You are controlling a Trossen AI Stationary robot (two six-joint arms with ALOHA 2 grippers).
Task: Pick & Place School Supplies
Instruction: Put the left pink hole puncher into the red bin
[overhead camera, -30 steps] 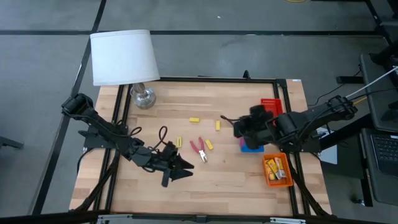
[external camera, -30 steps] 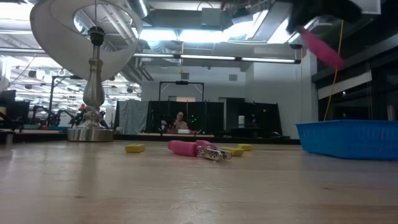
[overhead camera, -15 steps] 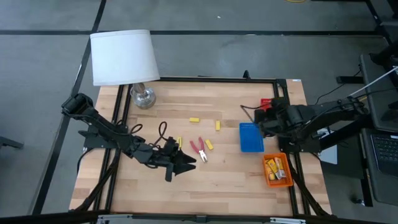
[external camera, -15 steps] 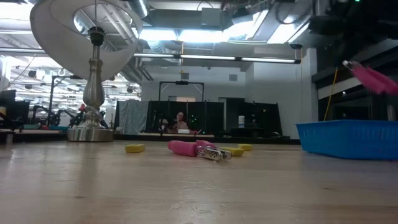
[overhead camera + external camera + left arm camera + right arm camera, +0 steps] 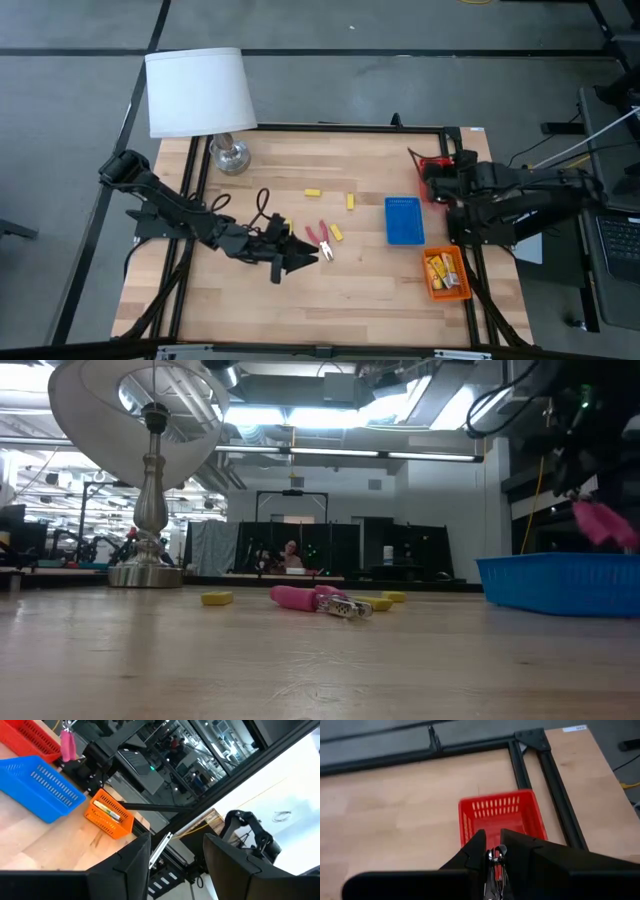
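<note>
Right hand [image 5: 496,865]: over the red tray [image 5: 498,817] at the counter's [image 5: 340,285] far right corner, closed on one red-handled tool [image 5: 604,523], silver tip between its fingers.

Left hand [image 5: 296,260]: high over the counter beside the second tool [image 5: 320,240], fingers parted, holding nothing.

Orange tray [image 5: 446,275]: yellow packs [image 5: 439,271] inside, apparently sorted.

Blue tray [image 5: 405,220]: looks empty from above.

Loose on the counter: second tool mid-counter; small yellow pieces, one at [image 5: 313,192], one at [image 5: 350,201], one at [image 5: 336,232], one at [image 5: 288,229].

Progress, as judged: packs done; first tool about to go into the red tray; second tool and four yellow pieces left.
</note>
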